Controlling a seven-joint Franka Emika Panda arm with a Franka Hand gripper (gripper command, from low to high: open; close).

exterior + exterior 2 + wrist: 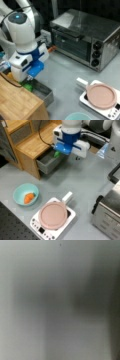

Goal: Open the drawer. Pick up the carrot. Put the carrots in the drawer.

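The dark grey drawer [47, 162] is being shown pulled open from the cabinet [30, 145]. The stubby orange carrot [29, 197] is being held in a teal bowl [18, 192] near the counter [82, 180] edge. The gripper [59, 153] is being held still over the drawer; whether it is apart or together cannot be told.

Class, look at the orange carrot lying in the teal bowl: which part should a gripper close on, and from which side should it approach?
Grip the carrot across its stubby middle, coming straight down from above. It lies low inside the teal bowl, whose raised rim blocks any sideways approach. The gripper is over the open drawer, away from the bowl.
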